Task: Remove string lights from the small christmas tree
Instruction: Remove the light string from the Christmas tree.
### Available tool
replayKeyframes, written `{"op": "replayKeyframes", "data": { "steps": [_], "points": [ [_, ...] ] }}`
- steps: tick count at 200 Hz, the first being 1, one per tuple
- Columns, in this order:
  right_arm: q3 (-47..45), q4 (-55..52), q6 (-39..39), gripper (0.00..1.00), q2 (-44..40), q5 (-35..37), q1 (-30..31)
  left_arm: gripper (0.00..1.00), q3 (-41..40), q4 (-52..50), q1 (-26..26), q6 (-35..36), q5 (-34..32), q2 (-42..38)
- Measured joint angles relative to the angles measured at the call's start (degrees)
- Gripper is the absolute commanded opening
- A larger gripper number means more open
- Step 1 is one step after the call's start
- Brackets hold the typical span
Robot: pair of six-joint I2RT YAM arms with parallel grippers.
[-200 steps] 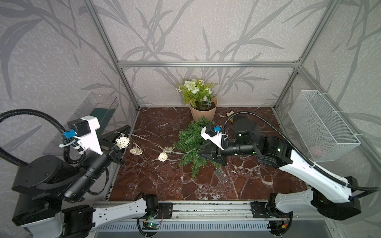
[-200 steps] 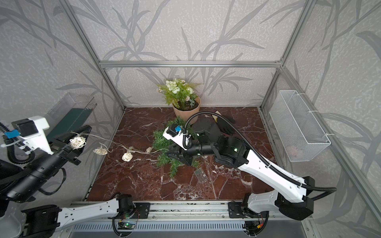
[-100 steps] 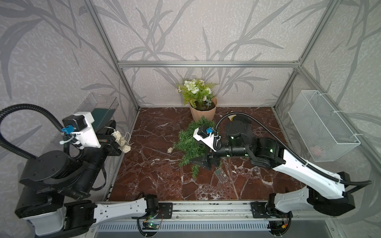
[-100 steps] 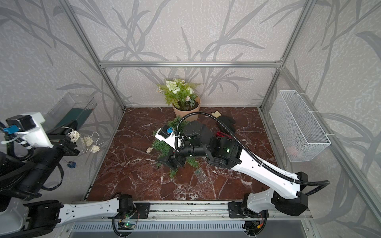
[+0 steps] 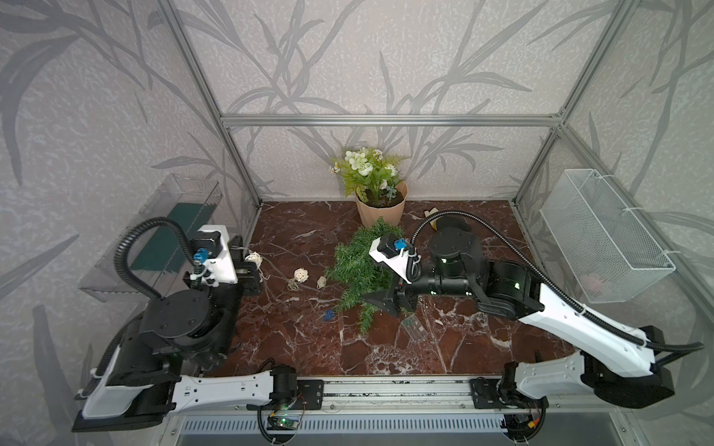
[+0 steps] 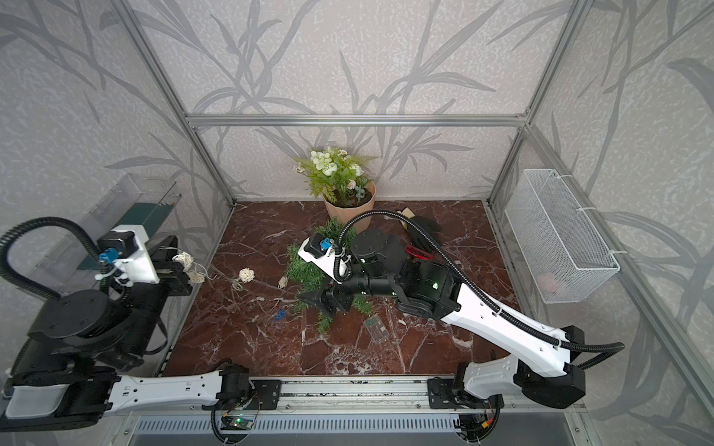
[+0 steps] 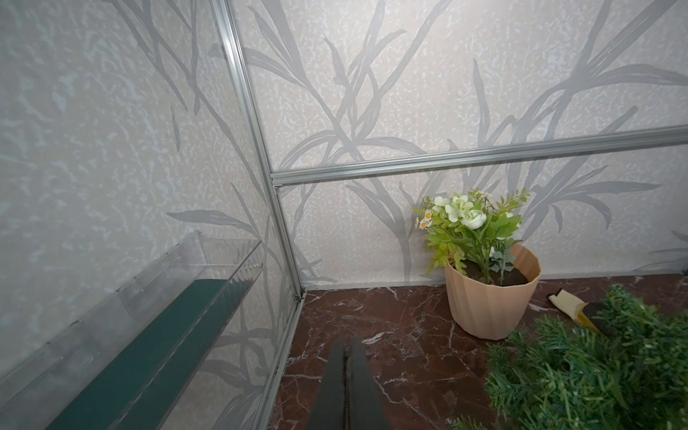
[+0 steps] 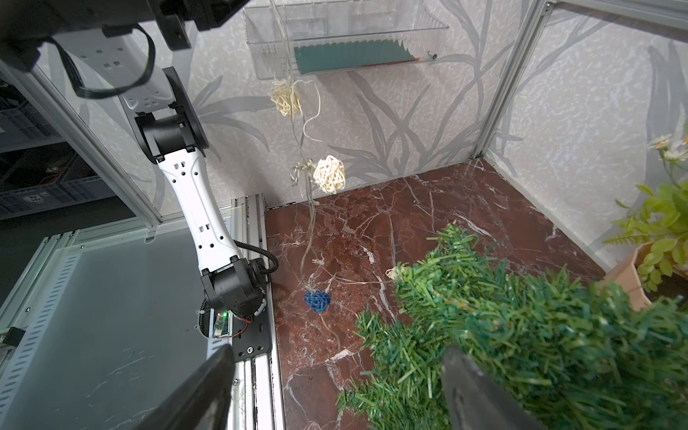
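The small christmas tree point(image 5: 361, 266) point(image 6: 309, 270) lies on its side on the marble floor. My right gripper point(image 5: 380, 301) point(image 8: 337, 352) stands open at its lower branches, needles between the jaws. The string lights hang from my left gripper point(image 5: 255, 272) point(image 7: 346, 340), which is shut on their wire at the left wall. Cream balls point(image 5: 301, 275) point(image 8: 328, 178) dangle from it and trail to the tree's edge. A blue ball point(image 5: 327, 316) point(image 8: 316, 301) rests on the floor. The clear battery box point(image 5: 414, 326) lies in front of the tree.
A potted flowering plant point(image 5: 380, 193) stands at the back, just behind the tree. A clear bin point(image 5: 170, 231) hangs on the left wall and a white wire basket point(image 5: 602, 235) on the right wall. A black-and-yellow glove point(image 5: 430, 213) lies behind my right arm.
My right gripper has opened at the tree. The left gripper pulled the string away to the left; the wire, taut a second ago, now hangs slack with the blue ball on the floor.
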Motion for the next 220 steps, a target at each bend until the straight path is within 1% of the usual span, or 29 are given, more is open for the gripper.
{"op": "replayKeyframes", "data": {
  "steps": [11,28,37,46,76,101,115,136,160,188,220],
  "points": [
    [-0.2,0.0,0.0,0.85,0.0,0.0,0.0,0.00,-6.4,12.2,0.0,9.0,-1.4,-0.6],
    [-0.5,0.0,0.2,0.85,-0.3,0.1,0.0,0.00,-13.3,27.9,0.0,21.4,-2.1,-0.7],
    [-0.7,0.0,0.2,0.85,-0.6,0.1,0.0,0.00,-15.1,32.8,0.0,25.4,-2.0,-0.9],
    [-0.9,0.2,0.3,0.85,-0.9,0.1,0.0,0.00,-15.7,35.0,-0.1,27.5,-1.8,-1.2],
    [-1.0,0.6,0.9,0.85,-1.3,-0.2,0.0,0.00,-14.5,32.2,-0.1,25.7,0.6,-5.3],
    [-1.0,0.8,1.3,0.85,-1.0,-0.9,0.0,0.00,-12.0,26.4,-0.1,22.9,4.7,-9.1],
    [-0.9,1.0,1.4,0.85,-0.7,-1.1,0.0,0.00,-11.4,24.0,-0.1,22.6,6.9,-10.8],
    [-0.9,1.4,1.6,0.85,-0.4,-1.3,0.0,0.00,-11.6,22.1,-0.1,23.4,9.6,-13.3],
    [-0.9,1.7,1.8,0.85,0.2,-2.3,0.0,0.00,-13.0,22.6,-0.3,25.6,12.0,-15.8],
    [-0.9,1.8,2.3,0.85,1.5,-3.6,0.0,0.00,-13.8,22.3,-0.5,27.6,13.1,-14.9],
    [-2.1,2.7,2.6,0.85,1.8,-3.5,0.0,0.00,-11.8,17.9,-0.6,27.4,13.0,-10.1]
  ]
}}
